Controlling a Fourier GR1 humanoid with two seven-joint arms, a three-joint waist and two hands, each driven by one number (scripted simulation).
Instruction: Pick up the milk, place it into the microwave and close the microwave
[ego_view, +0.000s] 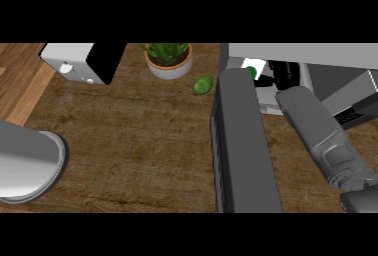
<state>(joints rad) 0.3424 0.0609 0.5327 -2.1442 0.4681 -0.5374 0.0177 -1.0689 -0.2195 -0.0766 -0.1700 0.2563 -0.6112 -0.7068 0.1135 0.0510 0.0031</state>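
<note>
The right hand (277, 75) is deep inside the microwave (325, 57), right beside the milk (252, 67) standing in there, but whether its fingers grip the carton, I cannot tell. The microwave door (244, 145) hangs wide open; the left hand is out of sight.

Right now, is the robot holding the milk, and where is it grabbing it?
It cannot be told for sure. The right hand reaches into the microwave beside the milk, but the microwave door and forearm hide the grip. The left hand is out of view.
</note>
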